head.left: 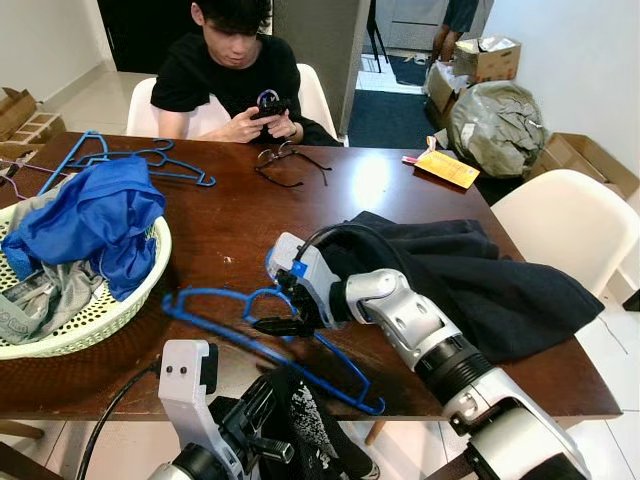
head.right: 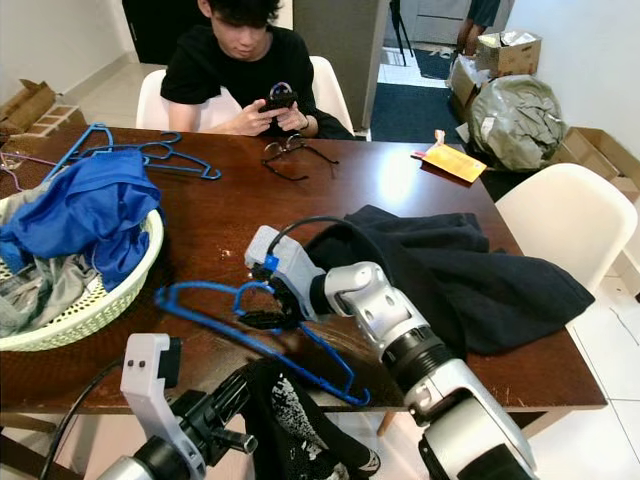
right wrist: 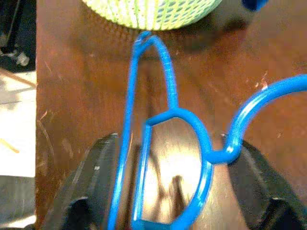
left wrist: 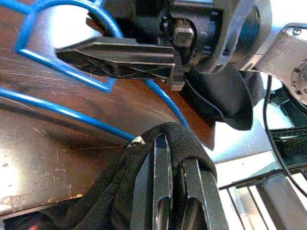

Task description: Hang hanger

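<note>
A blue plastic hanger (head.left: pixel 214 293) is tilted, partly raised off the brown table (head.left: pixel 230 220) near its front edge. My right gripper (head.left: pixel 272 325) is low over the hanger's neck, open, with one finger on each side of the hook base (right wrist: pixel 201 139). The left gripper (left wrist: pixel 176 158) sits at the table's front edge, shut on a black patterned garment (head.left: pixel 310 430) that is draped over its fingers. A larger black garment (head.left: pixel 470 270) is spread on the table behind my right arm.
A white laundry basket (head.left: pixel 100 310) holding blue and grey clothes stands at the left. More blue hangers (head.left: pixel 150 160) and a pair of glasses (head.left: pixel 285 160) lie farther back. A seated person (head.left: pixel 235 80) holds a phone across the table. A white chair (head.left: pixel 570 220) stands at the right.
</note>
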